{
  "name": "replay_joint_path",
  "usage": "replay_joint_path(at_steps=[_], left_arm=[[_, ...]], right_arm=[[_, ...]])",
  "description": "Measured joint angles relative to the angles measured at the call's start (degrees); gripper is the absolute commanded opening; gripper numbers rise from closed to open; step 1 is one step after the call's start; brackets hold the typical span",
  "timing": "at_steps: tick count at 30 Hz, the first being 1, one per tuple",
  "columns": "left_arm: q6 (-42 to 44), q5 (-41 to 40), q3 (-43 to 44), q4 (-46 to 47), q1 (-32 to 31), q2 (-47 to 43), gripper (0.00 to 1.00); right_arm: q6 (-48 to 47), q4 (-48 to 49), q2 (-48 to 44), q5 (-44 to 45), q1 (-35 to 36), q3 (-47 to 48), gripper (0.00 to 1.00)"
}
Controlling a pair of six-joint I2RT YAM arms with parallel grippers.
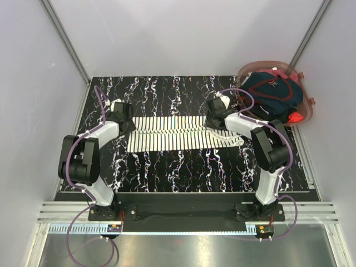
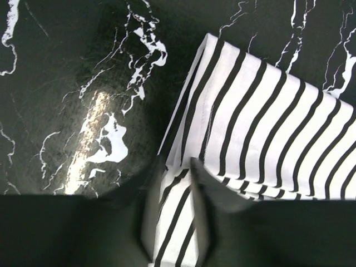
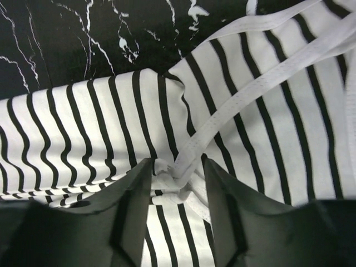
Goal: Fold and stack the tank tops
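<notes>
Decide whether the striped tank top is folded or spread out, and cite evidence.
Folded. The striped tank top lies as a narrow band on the table, and its strap lies doubled back over the body.

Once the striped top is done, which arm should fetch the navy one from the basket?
Right, probably. The right gripper sits at the end of the striped top nearest the basket holding the navy top; the left gripper is at the opposite end.

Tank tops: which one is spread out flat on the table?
The white striped tank top, lying flat on the table. The dark navy tank top sits bunched up in the pink basket.
</notes>
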Motion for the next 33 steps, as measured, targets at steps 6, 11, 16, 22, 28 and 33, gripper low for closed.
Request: replay_joint_path(at_steps=[6,11,16,22,28,33], left_arm=[[-0.68,-1.14,-2.38,0.28,0.04,-4.44,0.62],[-1.57,-1.22,-2.03,0.85,0.42,-5.09,0.77],[-1.86,-0.13,1.14,0.70,1.75,-0.76,0.77],[-1.77,0.61,6.78,-0.52,2.19,5.20,0.74],[-1.51,1.40,11.58,-0.79,2.19,9.55,0.74],[-1.36,2.01,12.46,-1.27,2.19,10.88,0.74]], right_arm=[[0.04,-1.88,-4.24,4.59,0.00,-0.68,0.59],[0.79,-5.01,-4.46,8.74,-0.22,1.18,0.61],[3.17,-7.56,-1.84,9.88,-2.25,5.44,0.62],[5.11,-9.44,3.74,11.78,-6.60,11.65,0.59],[6.34,-11.61,8.50,14.40,-8.66,18.05,0.61],[7.37,-12.94,10.43,15.93,-8.68,19.19,0.62]])
